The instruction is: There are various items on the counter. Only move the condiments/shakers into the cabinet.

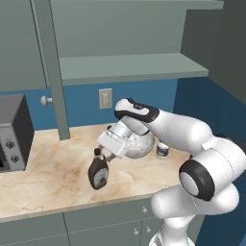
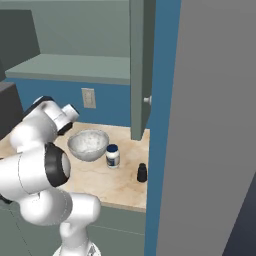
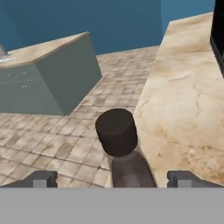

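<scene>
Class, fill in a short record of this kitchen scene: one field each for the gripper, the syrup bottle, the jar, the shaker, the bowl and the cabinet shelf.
gripper: open, jaws either side of the bottle neck
syrup bottle: upright, on the counter near the front edge
white jar: upright, right of the bowl
black shaker: upright, near the counter's right end
glass bowl: on the counter, behind the arm
cabinet shelf: nothing on it in view

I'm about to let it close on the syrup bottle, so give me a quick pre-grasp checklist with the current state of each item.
1. Gripper open: ok.
2. Syrup bottle cap between the fingers: ok in the hand view.
3. Bottle upright: ok, it stands straight in the left base view.
4. Fingers low enough on the neck: cannot tell.
5. Cabinet shelf open to reach: ok.
6. Bowl, jar and shaker apart from the bottle: ok.
</scene>
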